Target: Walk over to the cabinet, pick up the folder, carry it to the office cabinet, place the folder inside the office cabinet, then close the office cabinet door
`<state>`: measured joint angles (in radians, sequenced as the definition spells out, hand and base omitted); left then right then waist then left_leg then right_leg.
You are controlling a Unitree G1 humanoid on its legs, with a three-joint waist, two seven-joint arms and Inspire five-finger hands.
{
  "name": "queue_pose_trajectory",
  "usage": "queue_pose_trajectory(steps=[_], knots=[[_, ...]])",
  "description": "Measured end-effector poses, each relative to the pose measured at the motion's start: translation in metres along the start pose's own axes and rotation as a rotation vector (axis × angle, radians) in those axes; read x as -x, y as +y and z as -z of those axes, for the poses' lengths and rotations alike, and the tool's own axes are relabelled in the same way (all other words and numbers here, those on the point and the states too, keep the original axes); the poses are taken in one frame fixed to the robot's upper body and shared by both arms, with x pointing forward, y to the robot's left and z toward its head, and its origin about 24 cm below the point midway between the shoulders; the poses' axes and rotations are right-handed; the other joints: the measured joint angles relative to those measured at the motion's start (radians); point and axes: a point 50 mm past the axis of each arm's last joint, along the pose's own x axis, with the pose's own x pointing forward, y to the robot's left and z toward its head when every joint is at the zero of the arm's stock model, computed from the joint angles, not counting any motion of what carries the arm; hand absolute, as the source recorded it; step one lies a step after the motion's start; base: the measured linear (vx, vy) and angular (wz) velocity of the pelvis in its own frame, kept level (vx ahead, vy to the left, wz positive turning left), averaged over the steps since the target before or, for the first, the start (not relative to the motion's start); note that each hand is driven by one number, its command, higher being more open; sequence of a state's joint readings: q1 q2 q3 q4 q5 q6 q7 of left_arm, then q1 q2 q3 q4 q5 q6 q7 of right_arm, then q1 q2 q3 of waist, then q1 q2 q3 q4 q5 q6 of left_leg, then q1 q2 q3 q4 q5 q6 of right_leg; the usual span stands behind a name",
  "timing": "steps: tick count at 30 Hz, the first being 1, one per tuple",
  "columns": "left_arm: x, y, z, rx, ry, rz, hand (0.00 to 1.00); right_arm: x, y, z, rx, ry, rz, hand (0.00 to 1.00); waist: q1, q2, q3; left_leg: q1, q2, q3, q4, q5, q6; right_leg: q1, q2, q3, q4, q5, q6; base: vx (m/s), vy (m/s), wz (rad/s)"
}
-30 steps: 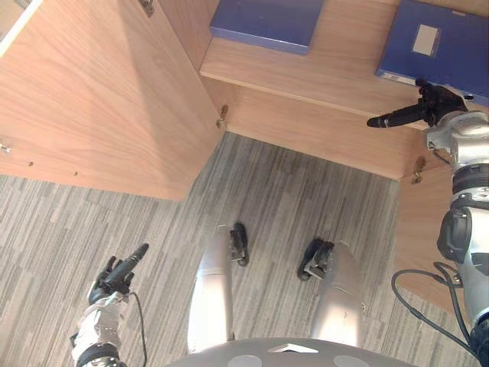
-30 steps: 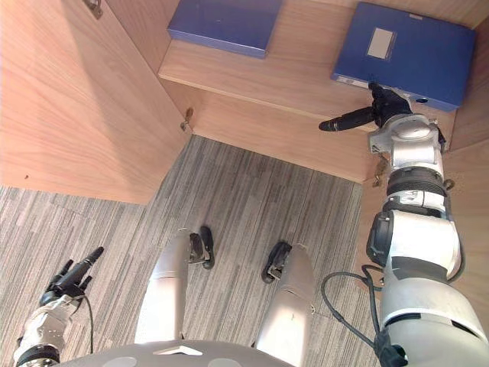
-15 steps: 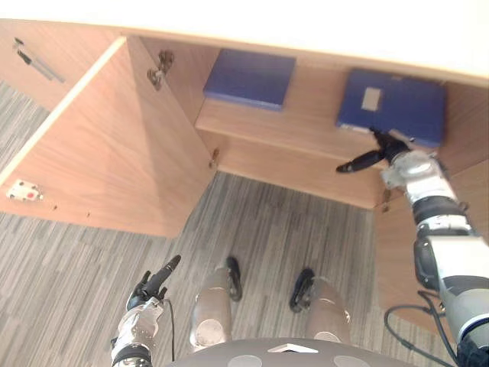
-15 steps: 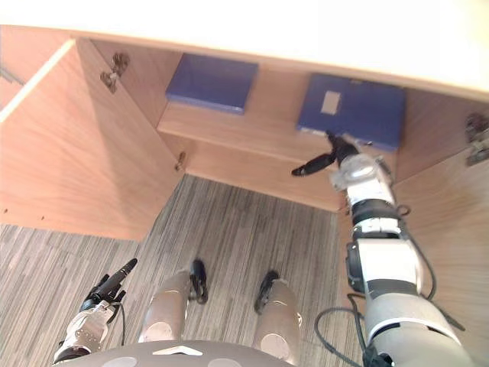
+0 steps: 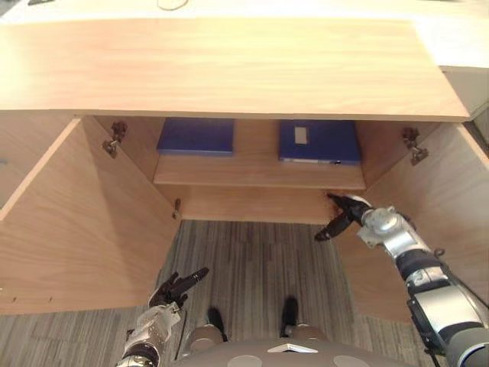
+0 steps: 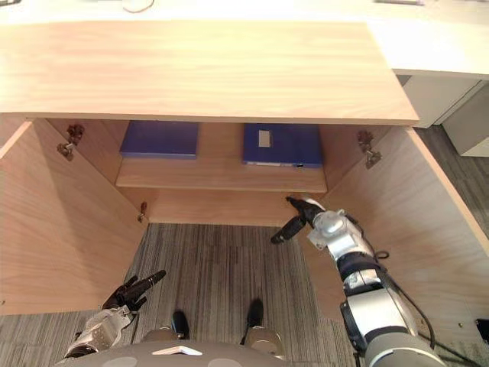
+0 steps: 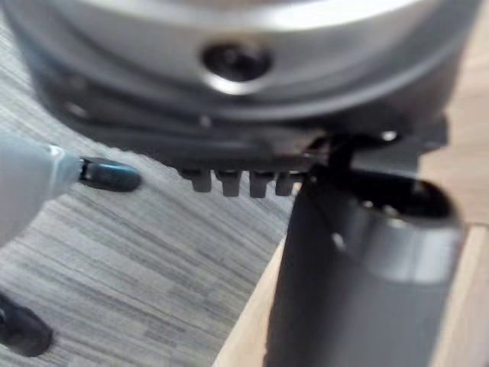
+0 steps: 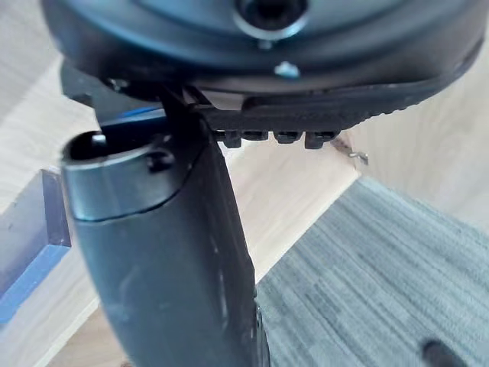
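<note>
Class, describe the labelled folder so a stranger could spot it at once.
Find the open wooden cabinet and its inner shelf. Of two blue folders there, the plain folder lies left; the labelled folder lies right, alone bearing a pale rectangle.

This looks like an office. A low office cabinet [image 5: 229,69] of light wood stands with its left door [image 5: 76,229] and right door [image 5: 428,206] open. On the shelf [image 5: 260,174] inside the cabinet lie a blue folder [image 5: 196,136] and a second blue folder [image 5: 318,141]. In front of the cabinet lies grey striped carpet [image 5: 252,256].
</note>
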<state>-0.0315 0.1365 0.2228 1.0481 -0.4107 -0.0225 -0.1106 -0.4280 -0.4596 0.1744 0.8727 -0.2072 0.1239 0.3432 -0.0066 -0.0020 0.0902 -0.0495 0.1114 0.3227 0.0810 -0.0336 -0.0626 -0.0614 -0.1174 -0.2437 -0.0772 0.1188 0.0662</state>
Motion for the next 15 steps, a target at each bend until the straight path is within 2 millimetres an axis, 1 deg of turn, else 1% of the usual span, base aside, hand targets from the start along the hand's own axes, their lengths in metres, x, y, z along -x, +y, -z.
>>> queue_pose_trajectory(steps=[1,2,3,4,5,6,7,8,9,10,11,12,13,14,15], knots=[[-0.001,-0.002,-0.001,-0.013,0.0,0.007,1.0,-0.002,0.011,0.006,-0.058,0.005,-0.017,1.0,0.0,-0.001,-0.001,0.007,0.0,0.0,0.0,-0.008,0.002,0.001,0.001,0.006,0.0,0.002,-0.001,-0.12,0.017,-0.25],[-0.002,-0.006,-0.002,-0.048,0.0,0.019,1.0,-0.005,0.029,0.017,-0.145,0.029,-0.038,1.0,-0.004,-0.006,-0.004,0.013,-0.002,0.001,0.001,-0.008,0.002,0.002,0.001,0.016,0.0,0.006,-0.003,-0.13,0.009,-0.25],[-0.002,-0.008,-0.001,-0.076,0.006,0.028,1.0,-0.006,0.049,0.033,-0.241,0.072,-0.06,1.0,-0.005,-0.011,-0.008,0.027,-0.003,0.005,0.0,-0.008,0.001,0.009,0.001,0.027,-0.001,0.007,-0.003,-0.14,0.005,-0.18],[-0.002,-0.009,0.0,-0.096,0.012,0.032,1.0,-0.006,0.06,0.042,-0.29,0.098,-0.071,1.0,-0.007,-0.015,-0.012,0.033,-0.004,0.007,0.0,-0.009,0.001,0.011,0.0,0.029,-0.002,0.006,-0.003,-0.15,0.0,-0.16],[-0.001,-0.008,0.005,-0.126,0.027,0.033,1.0,-0.003,0.083,0.061,-0.377,0.156,-0.091,1.0,-0.01,-0.02,-0.016,0.046,-0.002,0.012,0.003,-0.022,-0.007,0.018,0.001,0.032,-0.007,0.0,-0.003,-0.14,-0.008,-0.14],[0.0,-0.007,0.008,-0.146,0.038,0.03,1.0,0.001,0.099,0.074,-0.427,0.199,-0.102,1.0,-0.013,-0.022,-0.016,0.048,0.004,0.013,0.026,-0.036,-0.011,0.027,0.003,0.037,-0.007,-0.002,-0.005,-0.18,-0.031,-0.39],[0.003,-0.001,0.015,-0.15,0.059,0.016,1.0,0.007,0.124,0.09,-0.508,0.266,-0.12,1.0,-0.016,-0.019,-0.015,0.031,0.043,0.026,0.13,-0.108,-0.029,0.036,0.023,0.067,-0.006,-0.004,-0.007,-0.1,-0.028,-0.43],[0.004,0.0,0.017,-0.148,0.064,0.01,1.0,0.008,0.129,0.092,-0.523,0.278,-0.124,1.0,-0.015,-0.017,-0.015,0.025,0.051,0.028,0.153,-0.123,-0.035,0.036,0.029,0.077,-0.006,-0.005,-0.008,-0.16,0.009,-1.12],[0.008,0.008,0.027,-0.137,0.088,-0.023,1.0,0.014,0.147,0.103,-0.595,0.325,-0.127,1.0,0.004,0.003,-0.018,-0.002,0.077,-0.015,0.283,-0.209,-0.078,0.022,0.064,0.158,0.013,-0.009,-0.015,-0.13,0.047,-1.14],[0.01,0.011,0.03,-0.133,0.098,-0.035,1.0,0.016,0.152,0.107,-0.623,0.341,-0.121,1.0,0.006,0.007,-0.023,-0.018,0.071,-0.075,0.32,-0.235,-0.073,0.009,0.08,0.191,0.022,-0.01,-0.018,-0.15,0.056,-1.45],[0.011,0.015,0.034,-0.126,0.108,-0.051,1.0,0.019,0.157,0.112,-0.661,0.36,-0.109,1.0,0.008,0.019,-0.03,-0.033,0.043,-0.187,0.361,-0.25,-0.029,-0.009,0.102,0.236,0.033,-0.01,-0.019,-0.07,0.053,-1.34],[0.013,0.018,0.035,-0.116,0.11,-0.07,1.0,0.02,0.16,0.115,-0.703,0.377,-0.084,1.0,0.012,0.025,-0.035,-0.035,0.01,-0.333,0.381,-0.271,-0.016,-0.036,0.121,0.293,0.047,-0.01,-0.018,-0.07,0.06,-1.43],[0.013,0.019,0.036,-0.104,0.106,-0.082,1.0,0.022,0.159,0.118,-0.733,0.381,-0.059,1.0,0.015,0.027,-0.035,-0.035,-0.013,-0.419,0.378,-0.288,-0.022,-0.055,0.129,0.33,0.046,-0.008,-0.017,-0.1,0.109,-1.62],[0.013,0.019,0.036,-0.089,0.1,-0.095,1.0,0.024,0.156,0.123,-0.778,0.389,-0.016,1.0,0.02,0.025,-0.036,-0.02,-0.035,-0.468,0.356,-0.326,-0.017,-0.079,0.138,0.383,0.039,0.0,-0.004,-0.1,0.15,-1.34],[0.014,0.022,0.036,-0.075,0.098,-0.111,1.0,0.027,0.158,0.128,-0.804,0.396,0.009,1.0,0.023,0.017,-0.034,-0.011,-0.038,-0.43,0.33,-0.326,-0.004,-0.079,0.133,0.422,0.02,0.004,0.003,-0.09,0.167,-1.29]])
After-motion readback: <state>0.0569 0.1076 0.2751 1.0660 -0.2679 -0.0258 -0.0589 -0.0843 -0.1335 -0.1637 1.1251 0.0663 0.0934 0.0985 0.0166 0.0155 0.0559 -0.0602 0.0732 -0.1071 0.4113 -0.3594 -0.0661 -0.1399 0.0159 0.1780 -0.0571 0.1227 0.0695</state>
